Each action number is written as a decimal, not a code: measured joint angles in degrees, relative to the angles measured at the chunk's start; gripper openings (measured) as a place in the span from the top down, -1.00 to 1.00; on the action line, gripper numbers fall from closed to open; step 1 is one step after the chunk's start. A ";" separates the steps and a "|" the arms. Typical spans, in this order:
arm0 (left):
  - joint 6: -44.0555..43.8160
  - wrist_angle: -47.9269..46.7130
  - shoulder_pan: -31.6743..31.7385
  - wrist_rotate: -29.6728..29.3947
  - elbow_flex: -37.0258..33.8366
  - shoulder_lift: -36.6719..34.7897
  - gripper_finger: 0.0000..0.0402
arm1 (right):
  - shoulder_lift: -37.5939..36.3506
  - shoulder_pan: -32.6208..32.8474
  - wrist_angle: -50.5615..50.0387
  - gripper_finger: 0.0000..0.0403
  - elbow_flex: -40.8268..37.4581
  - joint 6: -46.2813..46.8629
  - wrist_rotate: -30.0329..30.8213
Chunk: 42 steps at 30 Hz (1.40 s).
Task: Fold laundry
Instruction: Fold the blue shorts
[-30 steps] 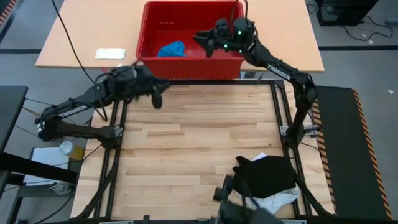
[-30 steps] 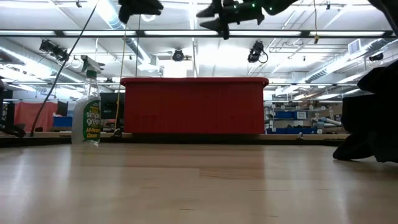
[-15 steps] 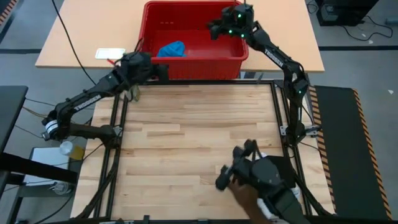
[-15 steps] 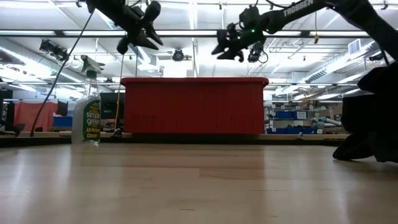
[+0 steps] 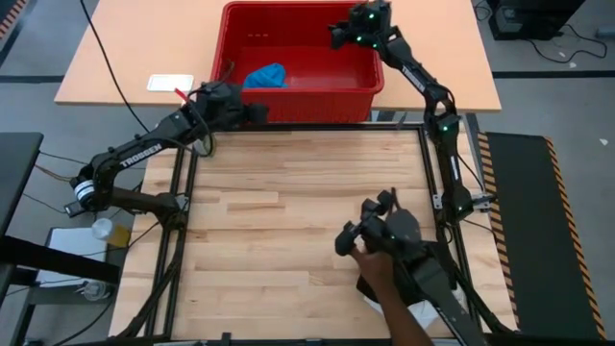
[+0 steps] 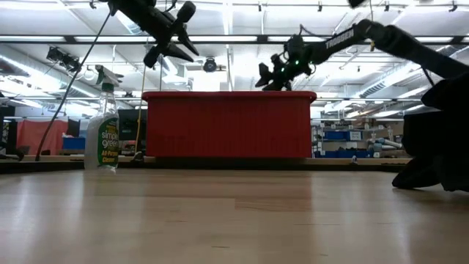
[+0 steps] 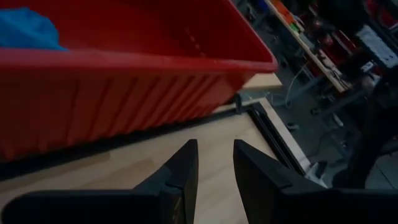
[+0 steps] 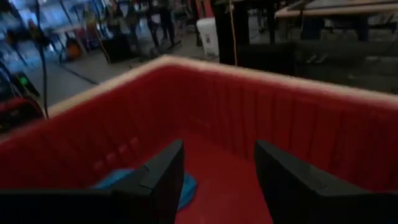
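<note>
A bright blue garment (image 5: 264,75) lies on the floor of the red basket (image 5: 317,104) at the table's far edge. It also shows in the right wrist view as blue cloth (image 8: 109,179). My right gripper (image 5: 338,37) hangs open over the basket's far right part, with nothing between its fingers. My left gripper (image 5: 256,111) stands open by a narrow gap just outside the basket's near wall, at its left end, also with nothing in it. The black garment (image 5: 423,274) and a white one (image 5: 452,308) lie at the near right corner, under a person's arm (image 5: 389,288).
A spray bottle (image 6: 102,136) stands at the table's far left. A white card (image 5: 170,83) lies left of the basket. Black frame rails (image 5: 423,154) run along the table's sides. Bare wood (image 5: 288,211) fills the table's middle.
My right gripper has gone toward the far edge and sunk, from the basket's near right to over its far right part. My left gripper has gone up to the basket's near wall and rolled. A person's arm has reached in from the near edge onto the black garment.
</note>
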 joint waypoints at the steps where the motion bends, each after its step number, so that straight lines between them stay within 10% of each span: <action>1: -0.19 -0.15 -0.12 0.01 0.00 -0.04 0.49 | 0.85 0.18 -0.25 0.01 0.00 -0.90 0.16; 22: 5.21 -7.39 12.67 1.47 11.81 13.47 0.49 | 10.54 0.94 -10.44 0.01 0.44 -0.31 -2.53; 42: 23.63 -16.31 17.73 1.94 53.11 47.24 0.11 | 10.52 10.42 -28.32 0.01 0.28 10.12 -17.14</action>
